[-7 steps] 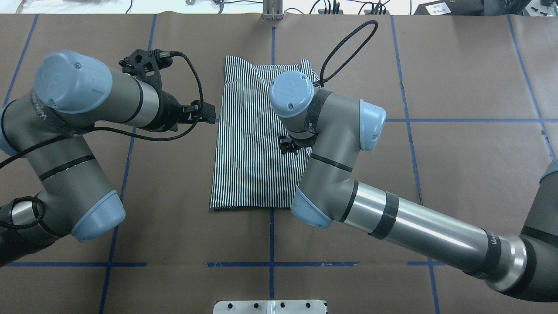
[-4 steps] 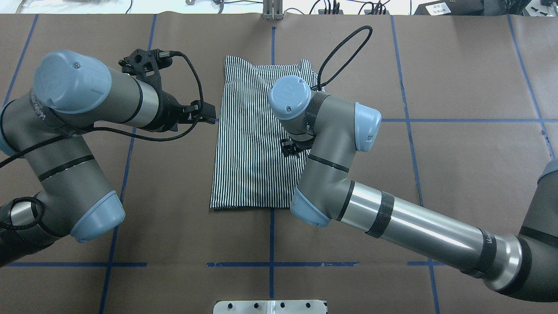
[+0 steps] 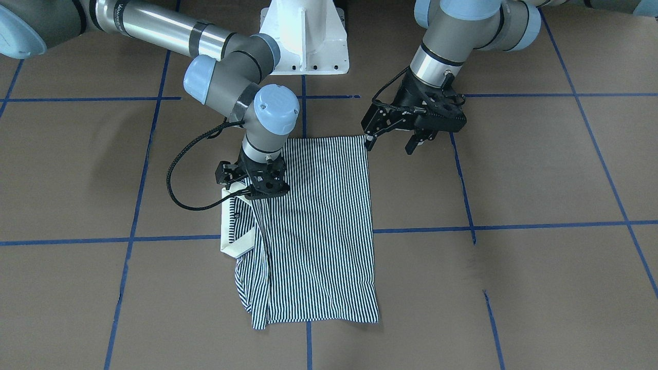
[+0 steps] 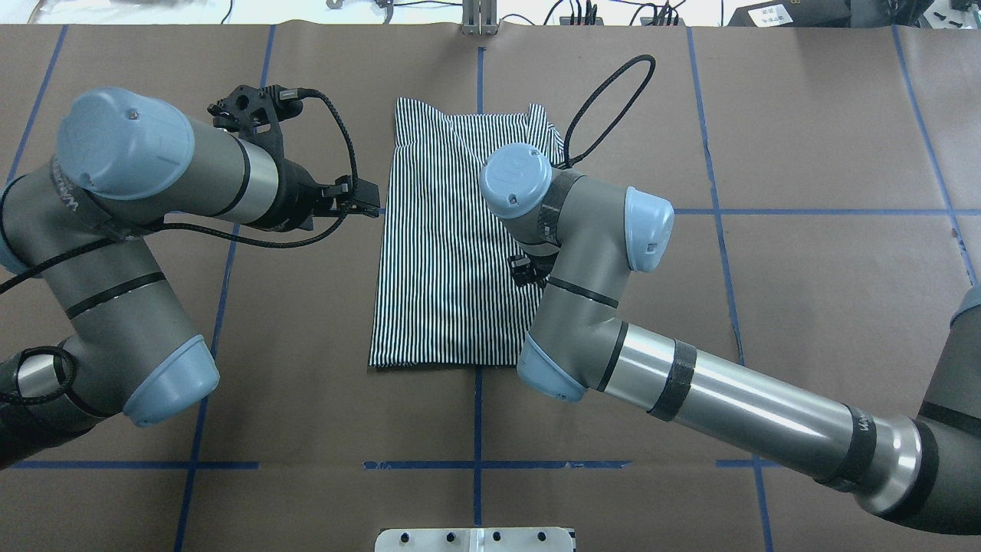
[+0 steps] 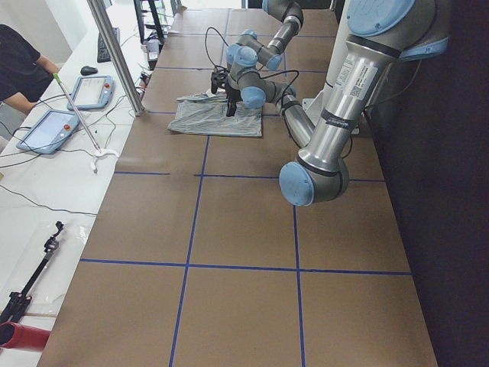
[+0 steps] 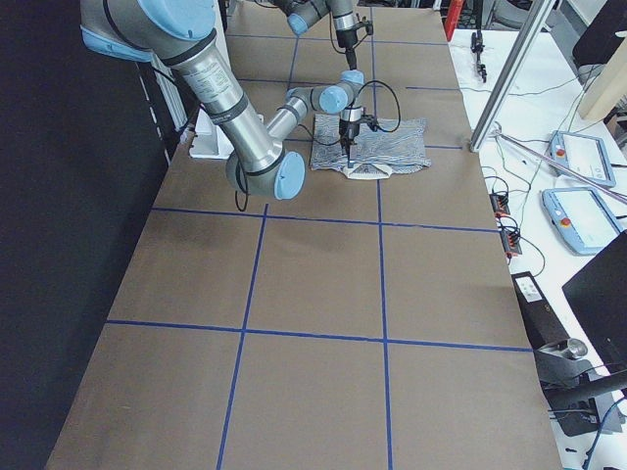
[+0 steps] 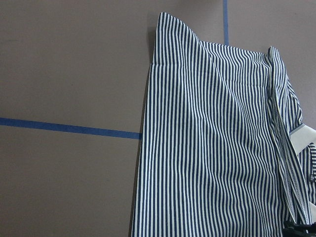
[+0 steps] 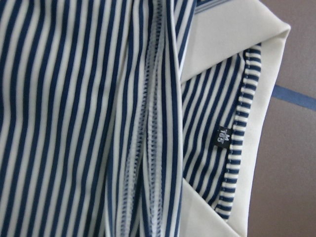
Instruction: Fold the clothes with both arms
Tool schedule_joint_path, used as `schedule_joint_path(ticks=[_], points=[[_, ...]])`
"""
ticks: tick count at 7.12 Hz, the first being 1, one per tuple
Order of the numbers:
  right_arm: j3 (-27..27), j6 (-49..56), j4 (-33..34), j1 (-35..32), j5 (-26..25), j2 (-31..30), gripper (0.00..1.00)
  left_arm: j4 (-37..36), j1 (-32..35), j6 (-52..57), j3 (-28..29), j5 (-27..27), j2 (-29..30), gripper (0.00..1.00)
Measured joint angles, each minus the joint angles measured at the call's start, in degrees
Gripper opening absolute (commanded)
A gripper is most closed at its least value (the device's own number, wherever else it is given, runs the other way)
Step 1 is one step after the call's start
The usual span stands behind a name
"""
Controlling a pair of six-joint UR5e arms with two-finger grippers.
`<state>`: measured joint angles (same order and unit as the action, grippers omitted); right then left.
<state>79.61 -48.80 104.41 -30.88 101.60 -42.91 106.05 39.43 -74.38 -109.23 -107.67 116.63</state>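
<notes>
Front view: the navy-and-white striped polo shirt point(image 3: 318, 231) lies folded narrow on my brown paper-covered worktop point(image 3: 514, 180), its white collar point(image 3: 229, 226) at nine o'clock. My right claw point(image 3: 255, 192) points straight down beside that collar; it is wide open. My left claw point(image 3: 389, 146), spread and empty, hovers at the shirt's one o'clock corner. Overhead, the right wrist hides the shirt's three o'clock edge.

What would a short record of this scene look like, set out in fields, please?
Garment: striped polo shirt, folded lengthwise into a long strip, lying flat on the table
Collar: white collar sticks out at the strip's edge on the robot's right
Left gripper: open, beside the shirt corner nearest the robot; contact unclear
Right gripper: pointing down over the folded edge by the collar; it is open
</notes>
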Motion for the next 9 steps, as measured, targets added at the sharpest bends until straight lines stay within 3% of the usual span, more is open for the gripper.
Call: schedule_joint_path(ticks=[5, 9], points=[[-0.03, 1.87, 1.05, -1.51, 0.10, -0.85, 1.00, 0.16, -0.01, -0.23, 0.02, 0.09, 0.16, 1.00], [4.67, 10.13, 0.51, -7.33, 1.08, -8.10, 1.00, 0.13, 0.00, -0.66, -0.46, 0.01, 0.48, 1.00]])
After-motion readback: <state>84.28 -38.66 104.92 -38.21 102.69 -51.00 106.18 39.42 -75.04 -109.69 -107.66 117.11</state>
